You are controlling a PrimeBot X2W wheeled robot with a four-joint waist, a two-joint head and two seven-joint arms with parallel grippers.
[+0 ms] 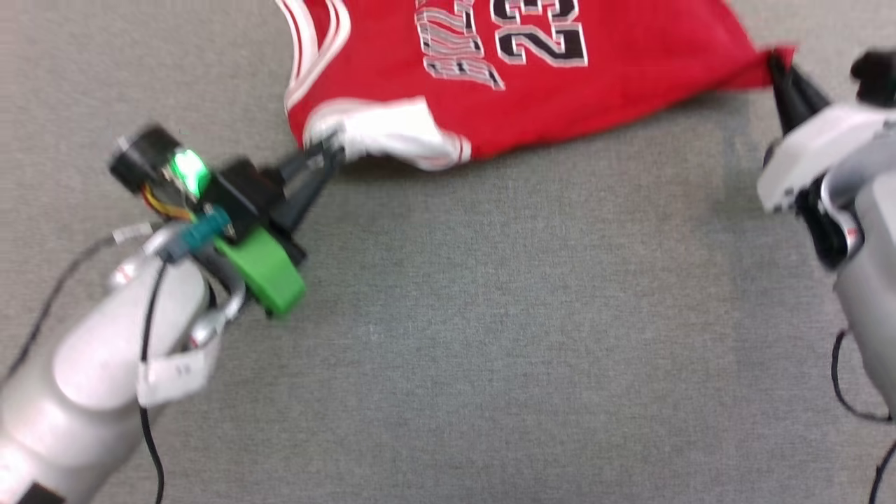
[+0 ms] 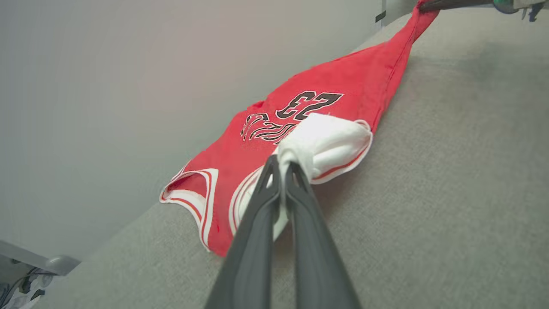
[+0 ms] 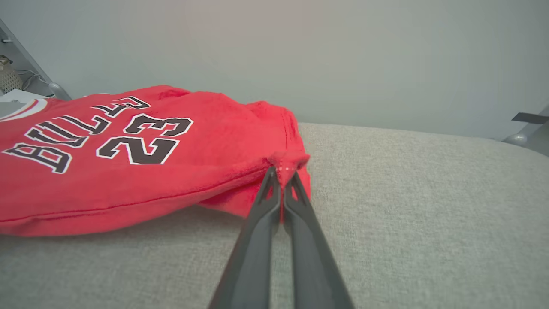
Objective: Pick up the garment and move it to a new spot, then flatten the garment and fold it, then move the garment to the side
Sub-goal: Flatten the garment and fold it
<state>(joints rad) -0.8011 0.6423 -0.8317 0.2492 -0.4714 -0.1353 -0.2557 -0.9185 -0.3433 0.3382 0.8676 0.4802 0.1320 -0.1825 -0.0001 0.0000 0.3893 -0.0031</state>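
Red garment (image 1: 602,98), seemingly taut, between end effectors (image 1: 327,155) (image 1: 775,64)

garment (image 1: 532,105) was red with white sleeve, red-white striped trim, black white-outlined lettering; surface (image 1: 490,336) was plain grey.

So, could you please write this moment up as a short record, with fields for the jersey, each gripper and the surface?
jersey: red, number side up, stretched between both grippers
left gripper: jaws shut on the white sleeve
right gripper: jaws shut on a red corner
surface: grey, cloth-like, under the jersey
stage: held at two points, not yet folded
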